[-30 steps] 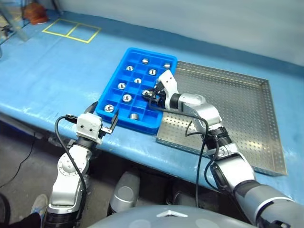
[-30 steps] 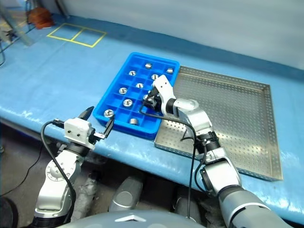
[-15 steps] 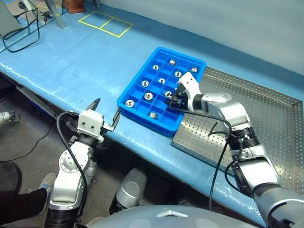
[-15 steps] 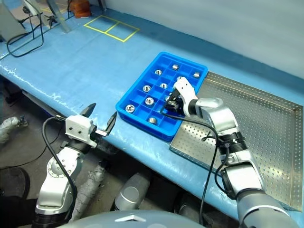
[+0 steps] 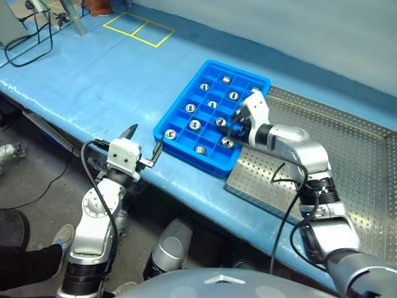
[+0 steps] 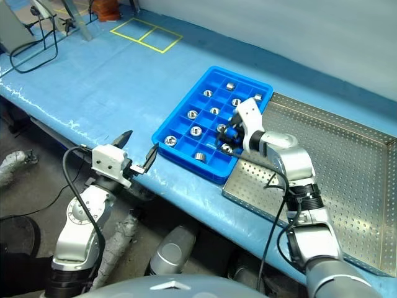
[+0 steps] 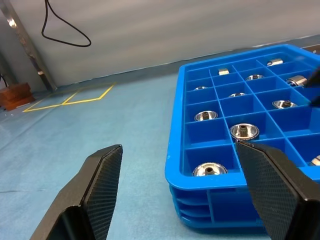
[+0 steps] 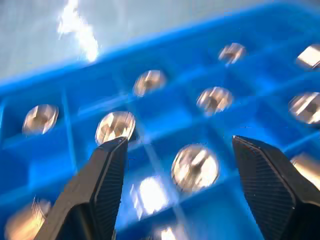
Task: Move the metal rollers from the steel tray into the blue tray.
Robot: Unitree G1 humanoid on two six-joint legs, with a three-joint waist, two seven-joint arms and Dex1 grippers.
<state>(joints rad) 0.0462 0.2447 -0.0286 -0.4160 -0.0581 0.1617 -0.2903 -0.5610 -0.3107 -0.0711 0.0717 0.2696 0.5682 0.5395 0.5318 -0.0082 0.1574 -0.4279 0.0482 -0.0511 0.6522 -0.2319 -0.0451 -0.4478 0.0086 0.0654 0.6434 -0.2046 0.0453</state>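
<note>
The blue tray (image 5: 195, 161) lies on the blue-covered table, and several metal rollers (image 5: 195, 125) sit one to a compartment in it. Touching its right side is the steel tray (image 5: 347, 155) with its perforated floor. My right gripper (image 5: 237, 128) hovers low over the blue tray's near right compartments. It is open with nothing between its fingers (image 8: 100, 185), and a roller (image 8: 195, 167) lies in the compartment just beyond them. My left gripper (image 5: 142, 140) is open and holds nothing. It hangs off the table's front edge, level with the blue tray's near left corner (image 7: 200, 200).
Yellow tape squares (image 5: 138, 28) mark the table cover at the far left. Cables and a stand (image 5: 28, 31) lie at the table's far left end. A person's dark leg and shoe (image 5: 37, 251) are on the floor below, left of my left arm.
My right gripper has opened and stayed nearly in place, and a roller now shows below it. The camera swung left early in the second.
</note>
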